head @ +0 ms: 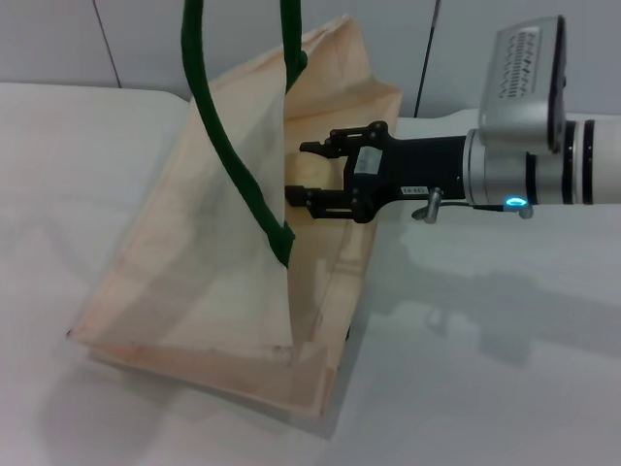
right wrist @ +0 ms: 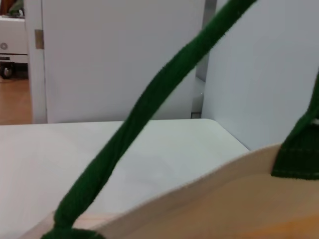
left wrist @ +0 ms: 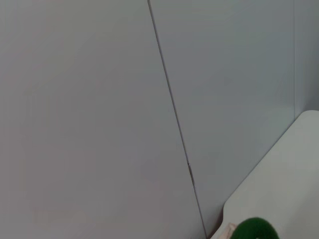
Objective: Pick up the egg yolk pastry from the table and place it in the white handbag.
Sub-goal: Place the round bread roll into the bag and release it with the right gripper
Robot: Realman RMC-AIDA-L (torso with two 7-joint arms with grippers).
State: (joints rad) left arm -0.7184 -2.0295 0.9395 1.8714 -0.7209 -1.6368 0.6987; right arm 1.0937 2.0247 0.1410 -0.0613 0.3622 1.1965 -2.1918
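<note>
The white handbag (head: pixel 223 262) stands on the table, a cream tote with its mouth pulled open toward the right. Its dark green handles (head: pixel 209 107) are held up a little slack and run up out of the head view. My right gripper (head: pixel 309 173) reaches in from the right, level, at the bag's open mouth just over the rim. Between its black fingers (head: pixel 330 144) sits the egg yolk pastry (head: pixel 312 173), a pale beige lump that hardly stands out from the bag's inner wall. The bag's rim (right wrist: pixel 209 199) and one green handle (right wrist: pixel 149 104) fill the right wrist view. My left gripper is out of view.
The white table (head: pixel 485 388) spreads around the bag, with grey wall panels (head: pixel 116 39) behind it. A bit of green handle (left wrist: pixel 255 230) and the table's corner (left wrist: pixel 284 179) show in the left wrist view. My right arm (head: pixel 543 165) spans the table's right side.
</note>
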